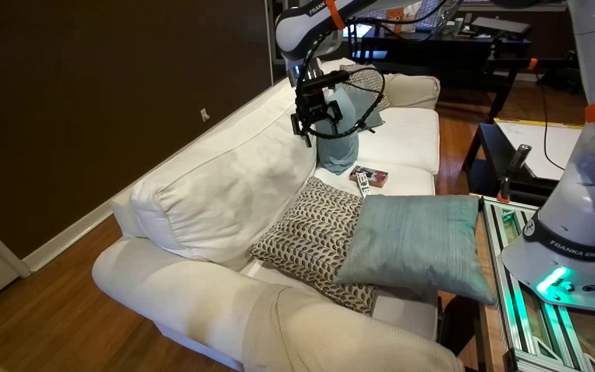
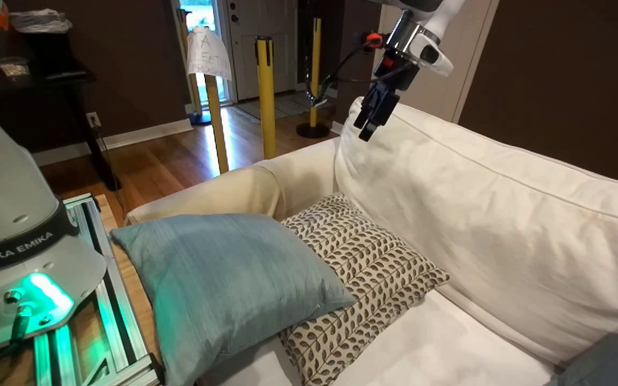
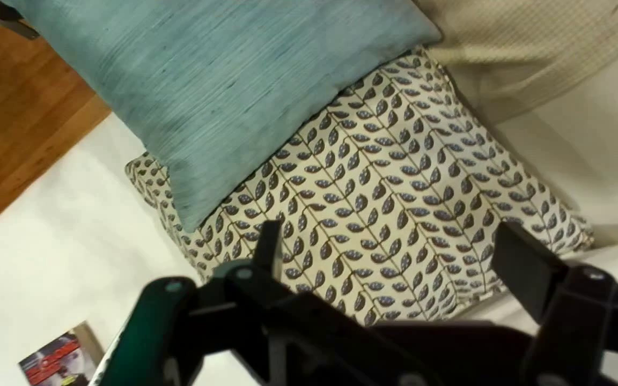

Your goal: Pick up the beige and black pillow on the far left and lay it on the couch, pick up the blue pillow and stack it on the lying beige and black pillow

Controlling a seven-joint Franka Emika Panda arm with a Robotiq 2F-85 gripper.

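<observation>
The beige and black pillow point(image 1: 318, 232) lies on the white couch point(image 1: 215, 191), in the corner by the near arm. Partly on top of it rests the blue pillow point(image 1: 416, 243), off-centre, its outer part reaching past the seat's front edge to the robot's mount. In the wrist view the blue pillow point(image 3: 223, 91) covers one side of the beige and black pillow point(image 3: 362, 209). My gripper point(image 3: 395, 257) stands open above them with its fingers wide apart and nothing between them. In an exterior view the gripper point(image 2: 367, 127) hangs high near the back cushion, touching neither pillow.
Another blue pillow point(image 1: 338, 152) stands upright against the backrest, with a further patterned pillow point(image 1: 367, 80) at the couch's far end. On the seat lie a small box point(image 1: 376, 177) and a remote point(image 1: 362, 184). The metal-framed mount point(image 2: 124, 279) borders the couch's front.
</observation>
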